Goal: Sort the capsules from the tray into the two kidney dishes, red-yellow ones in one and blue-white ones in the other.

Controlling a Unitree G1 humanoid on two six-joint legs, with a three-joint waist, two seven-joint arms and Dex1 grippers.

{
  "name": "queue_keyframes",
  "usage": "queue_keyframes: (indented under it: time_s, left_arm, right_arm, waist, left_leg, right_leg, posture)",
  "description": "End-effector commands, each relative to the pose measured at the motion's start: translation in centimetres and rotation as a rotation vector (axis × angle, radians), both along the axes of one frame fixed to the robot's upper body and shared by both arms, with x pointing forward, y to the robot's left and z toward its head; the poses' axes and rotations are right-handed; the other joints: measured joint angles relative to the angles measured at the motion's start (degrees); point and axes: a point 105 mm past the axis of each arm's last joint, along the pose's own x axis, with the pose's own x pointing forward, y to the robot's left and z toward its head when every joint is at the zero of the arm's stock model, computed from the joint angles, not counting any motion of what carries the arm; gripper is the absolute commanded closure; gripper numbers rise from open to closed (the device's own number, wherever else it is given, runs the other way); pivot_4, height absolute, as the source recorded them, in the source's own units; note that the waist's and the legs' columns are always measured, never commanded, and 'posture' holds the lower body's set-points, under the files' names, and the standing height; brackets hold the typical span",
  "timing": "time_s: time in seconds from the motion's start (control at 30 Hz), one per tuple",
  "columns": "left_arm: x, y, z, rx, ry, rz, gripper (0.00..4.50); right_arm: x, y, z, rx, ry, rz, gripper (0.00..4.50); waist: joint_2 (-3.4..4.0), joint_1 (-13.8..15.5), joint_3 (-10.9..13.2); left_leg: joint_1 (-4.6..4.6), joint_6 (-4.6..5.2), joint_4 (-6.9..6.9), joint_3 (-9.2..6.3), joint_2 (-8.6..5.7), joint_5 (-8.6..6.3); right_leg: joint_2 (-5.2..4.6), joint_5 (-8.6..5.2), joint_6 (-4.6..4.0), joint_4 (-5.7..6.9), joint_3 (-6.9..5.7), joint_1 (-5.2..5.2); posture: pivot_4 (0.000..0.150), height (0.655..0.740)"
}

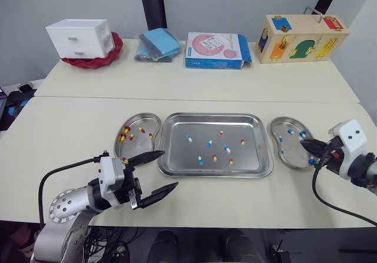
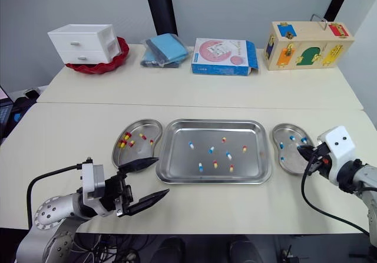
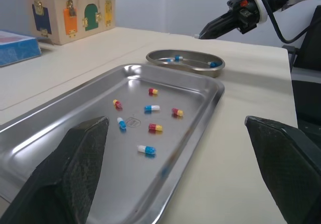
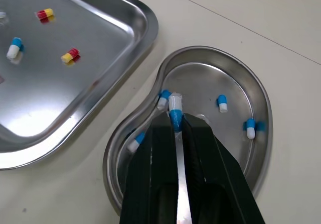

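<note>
The right gripper [image 4: 176, 127] has its two black fingers drawn almost together, pinching a small blue-and-white capsule [image 4: 174, 108] by its blue end. The capsule's long axis runs on in line with the fingers, white end pointing away from them. Directly under the tips lies the right kidney-shaped steel dish [image 4: 210, 78]. Five more blue-white capsules [image 4: 221, 102] rest in it, one just beside the held one and the rest scattered around the fingers. Just beside the dish's inward curve is the rectangular steel tray [image 4: 148, 30]. Eight loose capsules [image 1: 209, 143], four red-yellow and four blue-white, lie at mixed angles on its floor.

The left gripper [image 1: 170, 168] is spread wide with nothing between its fingers, over the table off the tray's near corner. Just ahead of its far finger sits the left kidney-shaped steel dish [image 1: 138, 121], holding several red-yellow capsules [image 1: 124, 135].

Well beyond both, along the table's far edge, stand:
- a white drawer unit [image 1: 79, 39] in a red bowl [image 1: 115, 52]
- a folded blue cloth [image 1: 158, 43]
- a flat blue-and-pink box [image 1: 217, 51], its print too small to read
- a wooden latch box [image 1: 300, 38] with coloured doors
</note>
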Motion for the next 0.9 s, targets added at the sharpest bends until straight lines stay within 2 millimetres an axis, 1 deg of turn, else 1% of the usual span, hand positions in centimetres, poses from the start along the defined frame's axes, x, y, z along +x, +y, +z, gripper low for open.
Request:
queue_keyframes:
  time_s: [0.03,0.1,0.13,0.2,0.27,0.53,0.6,0.63,0.73,0.8,0.9]
  left_arm:
    - [-0.2,-0.7,0.9,-0.013,-0.043,-0.022,0.0]
    - [-0.2,-0.9,1.0,-0.015,-0.047,-0.023,0.0]
    - [-0.2,-1.0,1.1,-0.016,-0.05,-0.026,0.0]
    - [-0.2,-1.2,1.2,-0.018,-0.051,-0.027,0.0]
    - [-0.2,-1.3,1.3,-0.02,-0.05,-0.024,0.0]
    - [0.1,-0.9,1.4,-0.028,-0.046,0.04,0.0]
    - [0.2,-0.6,1.5,-0.029,-0.04,0.071,0.0]
    - [0.3,-0.3,1.5,-0.03,-0.034,0.1,0.0]
    - [0.4,0.8,1.3,-0.022,-0.015,0.173,0.0]
    - [0.3,2.1,0.8,-0.017,0.016,0.254,0.0]
    - [-0.3,3.3,0.2,-0.001,0.041,0.321,0.0]
  right_arm:
    - [0.2,-0.8,0.8,-0.006,-0.028,-0.045,4.49]
    - [0.3,-1.8,0.5,-0.008,-0.019,-0.098,4.49]
    - [0.3,-2.1,0.3,-0.01,-0.009,-0.112,3.98]
    - [0.1,-2.0,0.0,-0.002,0.016,-0.1,3.68]
    - [0.1,-1.7,0.0,0.002,0.023,-0.082,3.15]
    - [0.2,-1.3,0.6,0.016,-0.008,-0.049,0.88]
    - [0.1,-1.1,0.8,0.016,-0.021,-0.025,0.14]
    - [0.0,-0.9,0.9,0.018,-0.03,-0.007,0.06]
    - [-0.7,-0.4,1.1,0.012,-0.051,0.056,0.06]
    - [-1.6,-0.1,0.9,-0.025,-0.066,0.112,0.06]
    - [-3.0,0.1,0.4,-0.063,-0.067,0.183,0.06]
  waist:
    - [0.0,-0.02,0.0]
    - [0.0,0.0,0.0]
    - [0.0,0.02,0.0]
    - [0.0,0.06,0.0]
    - [0.0,0.09,0.0]
    - [0.0,0.12,0.0]
    - [0.0,0.12,0.0]
    - [0.0,0.14,0.0]
    - [0.0,0.24,0.0]
    - [0.0,0.31,0.0]
    - [0.0,0.46,0.0]
  left_leg:
    - [0.0,0.0,0.0,0.01,0.0,0.0]
    - [0.01,0.0,0.0,0.0,0.0,0.0]
    - [0.01,0.0,0.01,0.0,0.0,0.0]
    - [0.0,0.0,0.01,0.0,0.0,0.0]
    - [0.0,0.0,0.0,0.0,0.0,0.0]
    - [0.01,0.0,0.01,0.0,0.0,0.0]
    - [0.01,0.0,0.01,0.0,0.0,0.0]
    - [0.01,0.0,0.01,-0.01,0.0,0.0]
    - [0.0,0.0,0.01,-0.01,0.01,0.0]
    - [0.01,0.0,0.0,-0.01,0.01,0.0]
    - [0.01,0.0,0.01,-0.01,0.01,0.0]
  right_leg:
    - [0.0,0.0,0.0,0.0,0.01,0.0]
    - [0.0,0.0,0.0,0.0,0.0,0.0]
    - [0.0,0.0,0.0,0.0,0.0,0.01]
    - [0.0,0.0,0.0,0.0,0.0,0.01]
    - [0.0,0.0,0.0,0.0,0.0,0.01]
    - [0.0,0.0,0.0,0.0,0.0,0.03]
    - [0.0,0.0,0.0,0.0,0.0,0.03]
    - [0.0,0.0,0.0,0.0,0.0,0.03]
    - [0.0,0.0,0.0,0.0,-0.01,0.03]
    - [0.0,0.0,0.0,0.0,-0.01,0.03]
    - [0.0,0.0,0.01,-0.03,-0.01,0.05]
  posture:
    - [0.15,0.74]
    - [0.15,0.74]
    - [0.15,0.74]
    - [0.15,0.74]
    - [0.15,0.74]
    - [0.15,0.74]
    - [0.15,0.74]
    - [0.15,0.74]
    - [0.15,0.74]
    - [0.15,0.74]
    - [0.15,0.74]
